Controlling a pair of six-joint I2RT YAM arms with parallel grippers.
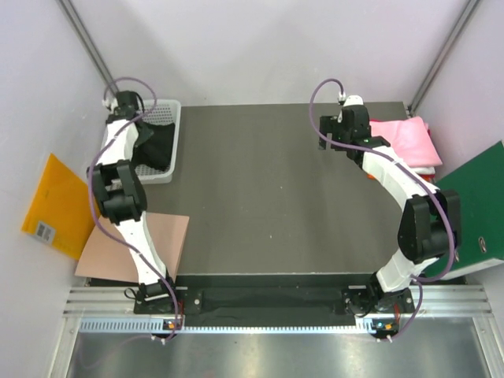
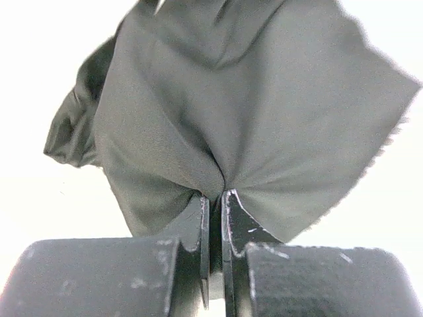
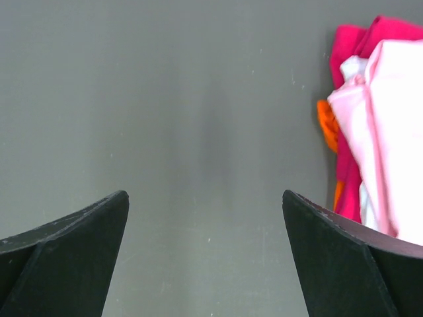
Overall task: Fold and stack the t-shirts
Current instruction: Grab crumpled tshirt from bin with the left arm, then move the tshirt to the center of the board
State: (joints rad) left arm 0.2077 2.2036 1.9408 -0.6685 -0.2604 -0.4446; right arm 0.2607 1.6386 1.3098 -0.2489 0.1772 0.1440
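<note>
Snugly, black t-shirt (image 2: pixel 231 99) within left tool (image 2: pixel 215 198)

Top external high above the near edge, looking down over the whole table (image 1: pixel 260 197), left wrist camera very close on the black t-shirt (image 2: pixel 218 112), right wrist camera low, angled down at the table, sharing the pink t-shirt (image 3: pixel 396 132) with the overhead view.

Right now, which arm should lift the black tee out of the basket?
Left. The left gripper is shut on the black tee in the basket; the right gripper hangs open over the table beside the folded stack.
</note>
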